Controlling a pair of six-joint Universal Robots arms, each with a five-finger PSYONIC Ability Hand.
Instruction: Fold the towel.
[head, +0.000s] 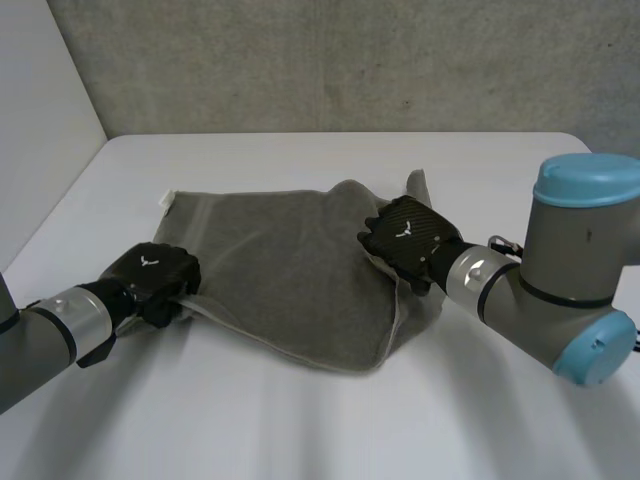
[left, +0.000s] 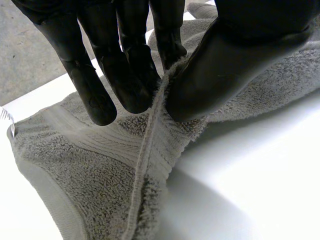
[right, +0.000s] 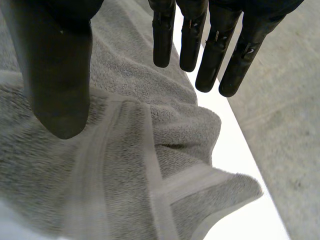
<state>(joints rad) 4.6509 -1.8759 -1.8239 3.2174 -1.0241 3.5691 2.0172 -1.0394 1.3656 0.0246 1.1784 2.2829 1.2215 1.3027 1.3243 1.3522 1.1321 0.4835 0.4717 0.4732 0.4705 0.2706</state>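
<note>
Grey towel (head: 290, 270) lies rumpled on the white table (head: 300, 420)
Left hand (head: 155, 272) pinches its hem between thumb and fingers; right hand (head: 408, 238) hovers over the bunched edge, fingers straight, bare table past the fingertips

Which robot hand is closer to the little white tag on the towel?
Left. The left hand pinches the towel at the edge that carries the tag; the right hand is over the opposite side.
</note>
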